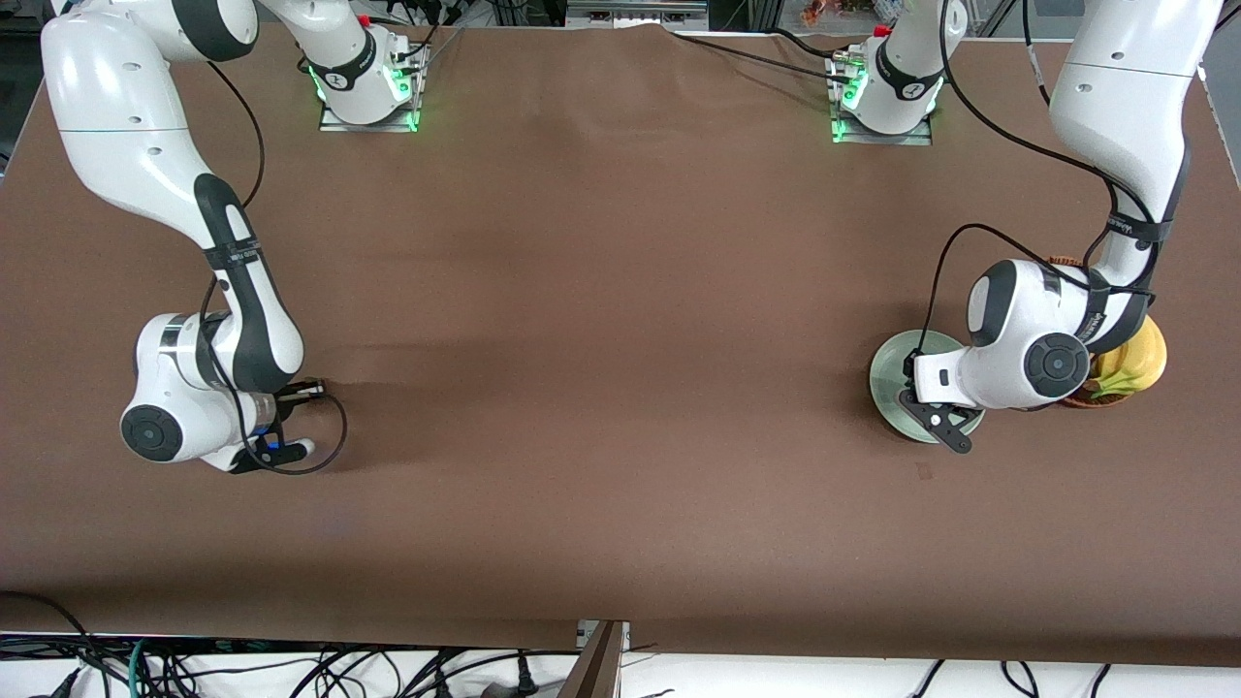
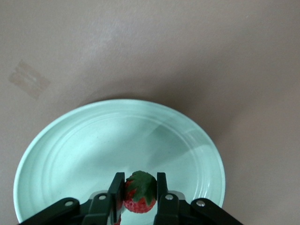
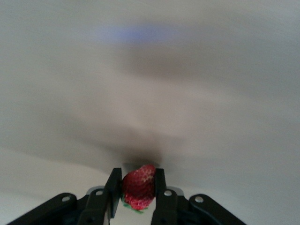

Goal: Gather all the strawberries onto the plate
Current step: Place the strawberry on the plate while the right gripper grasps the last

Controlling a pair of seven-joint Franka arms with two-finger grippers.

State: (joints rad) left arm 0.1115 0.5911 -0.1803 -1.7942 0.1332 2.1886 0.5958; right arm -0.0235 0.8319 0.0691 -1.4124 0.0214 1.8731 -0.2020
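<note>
The pale mint-green plate (image 1: 892, 373) lies toward the left arm's end of the table and takes up much of the lower part of the left wrist view (image 2: 117, 140). My left gripper (image 1: 945, 427) hangs just over the plate, shut on a strawberry (image 2: 139, 192) with its green cap up. A scrap of red (image 2: 117, 220) shows under one finger; I cannot tell what it is. My right gripper (image 3: 138, 187) is shut on a second strawberry (image 3: 139, 186), low over bare table toward the right arm's end. In the front view the right hand (image 1: 262, 427) hides its fingers and berry. No third strawberry shows clearly.
A brown wicker basket (image 1: 1086, 399) with yellow bananas (image 1: 1136, 364) stands beside the plate, under the left arm's wrist. A small tape mark (image 1: 924, 470) lies on the brown table nearer the front camera than the plate, and also shows in the left wrist view (image 2: 29, 78).
</note>
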